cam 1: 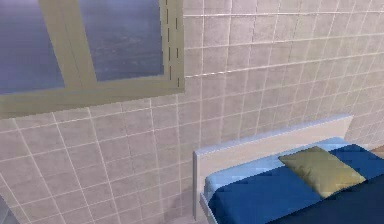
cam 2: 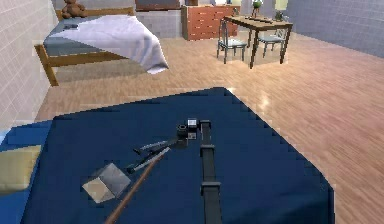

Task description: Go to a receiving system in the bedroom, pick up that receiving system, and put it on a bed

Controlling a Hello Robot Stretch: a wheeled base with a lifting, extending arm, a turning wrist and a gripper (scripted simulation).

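My arm [cam 2: 207, 170] reaches out over a bed with a dark blue cover [cam 2: 240, 150]. My gripper [cam 2: 146, 155] hangs above that cover, left of the two white squares. Just below and left of the fingers, a grey and tan box-shaped thing [cam 2: 105, 187] lies on the cover, and a thin brown stick [cam 2: 135, 190] lies beside it. I cannot tell whether the gripper holds anything. In the forward view the same blue bed [cam 1: 260, 195] stands against a tiled wall, with a white headboard [cam 1: 270, 140] and an olive pillow [cam 1: 320, 170].
A window [cam 1: 90, 45] is set in the tiled wall. Far out on the arm side stand a wooden-framed bed [cam 2: 90, 45] with a white blanket, a wooden dresser [cam 2: 205, 20] and a table with chairs [cam 2: 255, 35]. Open wood floor [cam 2: 310, 100] lies between them.
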